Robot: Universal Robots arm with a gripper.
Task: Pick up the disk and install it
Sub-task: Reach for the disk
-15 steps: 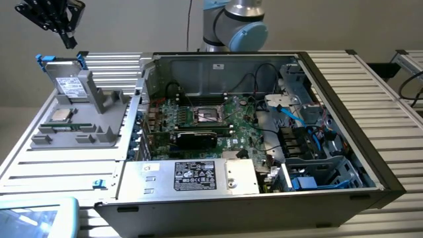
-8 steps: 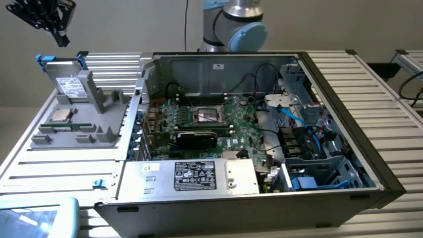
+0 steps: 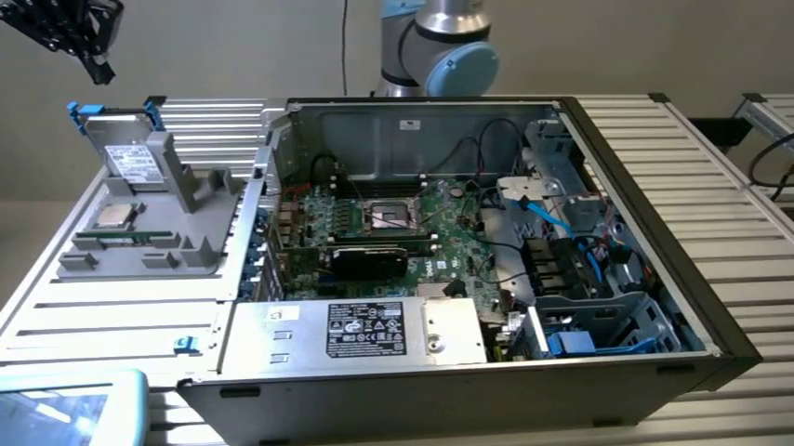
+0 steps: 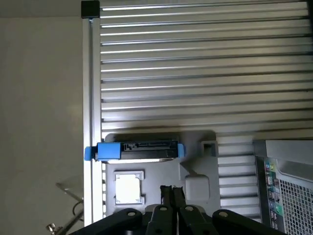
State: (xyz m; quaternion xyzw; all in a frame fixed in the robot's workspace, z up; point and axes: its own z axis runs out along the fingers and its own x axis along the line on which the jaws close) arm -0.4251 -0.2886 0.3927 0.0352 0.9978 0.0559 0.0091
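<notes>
The disk (image 3: 128, 160) stands upright in a grey holder (image 3: 186, 218) on the slatted table at the exterior view's left. It has a silver face with a white label and blue frame tabs at its top corners. In the wrist view the disk (image 4: 139, 150) is seen edge-on, blue at both ends. My gripper (image 3: 93, 70) hangs high above and a little to the left of it, clear of everything. Its fingertips (image 4: 167, 192) in the wrist view are pressed together, so the gripper (image 4: 172, 192) is shut with nothing in it.
A small square silver processor chip (image 3: 115, 216) lies in the holder in front of the disk, the chip (image 4: 128, 188) also near the fingers. The open computer case (image 3: 645, 232) takes up the middle, with a grey metal box (image 3: 372, 330) at its front. Drive bays (image 3: 596, 321) sit at its right.
</notes>
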